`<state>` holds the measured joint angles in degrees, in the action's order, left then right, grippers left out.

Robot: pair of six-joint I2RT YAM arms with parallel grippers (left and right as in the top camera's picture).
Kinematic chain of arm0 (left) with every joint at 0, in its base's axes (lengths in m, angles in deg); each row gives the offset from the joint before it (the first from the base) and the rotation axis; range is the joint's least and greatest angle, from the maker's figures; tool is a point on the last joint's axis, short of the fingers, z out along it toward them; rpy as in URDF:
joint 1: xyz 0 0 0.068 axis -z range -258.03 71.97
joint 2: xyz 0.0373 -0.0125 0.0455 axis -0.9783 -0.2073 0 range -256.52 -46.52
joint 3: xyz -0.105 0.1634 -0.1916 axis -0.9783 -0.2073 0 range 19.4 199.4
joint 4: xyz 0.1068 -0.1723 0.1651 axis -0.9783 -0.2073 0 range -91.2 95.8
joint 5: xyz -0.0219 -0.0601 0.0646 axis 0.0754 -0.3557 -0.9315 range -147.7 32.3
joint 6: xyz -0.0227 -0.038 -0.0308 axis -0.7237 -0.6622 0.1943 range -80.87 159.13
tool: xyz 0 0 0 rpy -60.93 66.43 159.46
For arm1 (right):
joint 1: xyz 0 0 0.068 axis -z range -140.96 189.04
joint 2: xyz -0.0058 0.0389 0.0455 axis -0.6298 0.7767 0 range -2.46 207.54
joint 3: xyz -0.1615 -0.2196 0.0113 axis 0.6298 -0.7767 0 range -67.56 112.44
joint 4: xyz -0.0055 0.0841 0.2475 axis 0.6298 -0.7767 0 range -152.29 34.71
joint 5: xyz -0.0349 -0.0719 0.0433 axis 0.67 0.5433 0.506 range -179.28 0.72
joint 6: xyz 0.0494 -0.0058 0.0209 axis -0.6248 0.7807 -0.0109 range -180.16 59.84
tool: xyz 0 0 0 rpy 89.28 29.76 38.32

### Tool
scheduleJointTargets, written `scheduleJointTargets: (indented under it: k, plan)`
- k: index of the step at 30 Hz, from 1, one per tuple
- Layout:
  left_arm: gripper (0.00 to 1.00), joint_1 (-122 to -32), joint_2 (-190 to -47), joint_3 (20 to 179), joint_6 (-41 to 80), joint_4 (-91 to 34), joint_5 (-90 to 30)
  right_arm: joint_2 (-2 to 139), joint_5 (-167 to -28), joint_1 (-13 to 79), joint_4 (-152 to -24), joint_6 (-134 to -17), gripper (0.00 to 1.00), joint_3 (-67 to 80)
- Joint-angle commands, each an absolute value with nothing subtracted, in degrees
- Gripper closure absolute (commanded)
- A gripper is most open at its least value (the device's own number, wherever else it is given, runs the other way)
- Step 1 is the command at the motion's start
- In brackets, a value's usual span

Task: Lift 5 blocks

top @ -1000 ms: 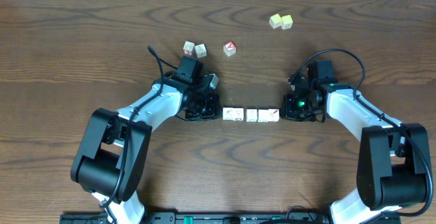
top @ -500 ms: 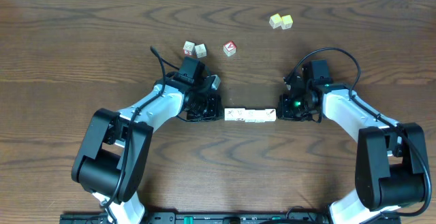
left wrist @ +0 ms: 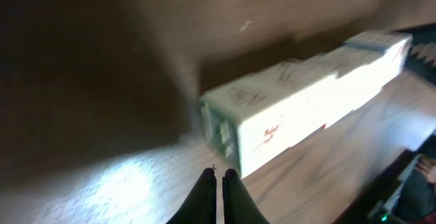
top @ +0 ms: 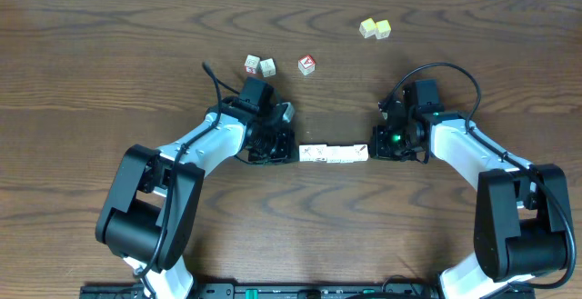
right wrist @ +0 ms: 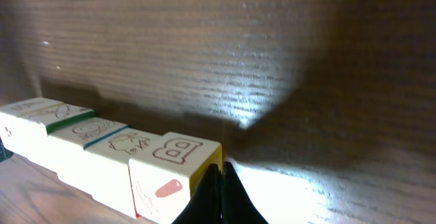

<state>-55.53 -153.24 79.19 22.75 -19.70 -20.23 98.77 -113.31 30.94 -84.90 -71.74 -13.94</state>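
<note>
A dark wooden table (top: 91,44) fills the overhead view. On it the left arm (top: 195,143) and the right arm (top: 473,149) reach inward from the near corners and face each other across the middle, each with a black cable (top: 447,68) looping off its wrist. The left gripper (left wrist: 219,186) has its fingers pressed together with nothing between them, the closed tips set against the near end of the blocks (top: 334,154). The right gripper (right wrist: 221,183) is likewise pressed together and empty, its tips against the yellow side of the end block at the opposite end. The blocks lie end to end as one tight whitish row between the two grippers, slightly right of the table's centre. Their top faces carry small dark drawings, and some have coloured edges. Whether the row rests on the wood or hangs just above it cannot be told. Nothing lies along the row's long sides; only the grippers close off its ends. Well beyond the left gripper, toward the far edge, sit two pale cubes (top: 259,65) just beside each other, with a red-faced cube (top: 307,64) near them to the right. Farther right and nearer the far edge, two pale yellow cubes (top: 375,28) sit touching.
</note>
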Motion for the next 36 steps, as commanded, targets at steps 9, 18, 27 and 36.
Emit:
scheduleJointTargets:
  k: [9,18,27,36]
  plan:
    - [0.93,-58.44,-139.89,80.33,24.74,-29.82,-34.44,98.90,-102.03,30.37,-98.67,-72.28,0.99,-6.09]
    - [0.93,-49.06,-138.77,77.09,15.78,-32.40,-33.78,98.90,-103.32,29.50,-105.09,-71.25,0.99,5.47]
    - [0.93,-34.68,-139.62,68.66,-0.99,-13.78,-44.03,98.92,-103.50,25.43,-96.00,-76.04,0.99,6.56]
    - [0.93,-30.66,-146.42,68.31,-4.27,2.62,-48.36,98.92,-102.62,25.34,-95.30,-76.87,0.99,6.56]
